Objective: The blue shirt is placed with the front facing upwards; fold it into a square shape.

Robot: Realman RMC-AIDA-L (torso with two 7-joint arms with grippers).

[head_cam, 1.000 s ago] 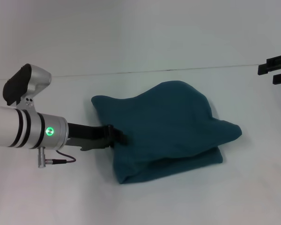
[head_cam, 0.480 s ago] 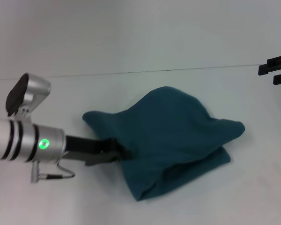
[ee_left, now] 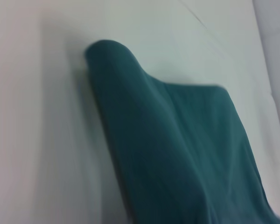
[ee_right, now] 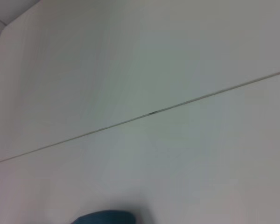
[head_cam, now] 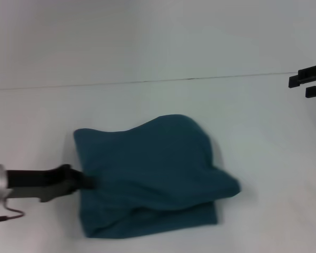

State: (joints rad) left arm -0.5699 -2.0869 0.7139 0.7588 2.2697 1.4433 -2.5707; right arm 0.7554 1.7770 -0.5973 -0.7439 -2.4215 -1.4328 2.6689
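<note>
The blue shirt (head_cam: 147, 174) lies bunched and folded over itself near the middle of the white table, plain teal side showing, no lettering visible. My left gripper (head_cam: 87, 182) is at the shirt's left edge, shut on a fold of the cloth, the arm reaching in from the left. In the left wrist view the blue shirt (ee_left: 177, 144) fills part of the frame as a draped, rolled fold. My right gripper (head_cam: 309, 83) is parked at the far right edge, away from the shirt. A small bit of the blue shirt (ee_right: 105, 217) shows in the right wrist view.
The white table (head_cam: 158, 105) stretches all around the shirt. A thin dark seam line (head_cam: 189, 79) runs across the table behind it. Nothing else stands on the surface.
My left arm has pulled back to the left and toward the near edge, dragging the shirt with it. The shirt has slid left and lies flatter. The right arm has not moved.
</note>
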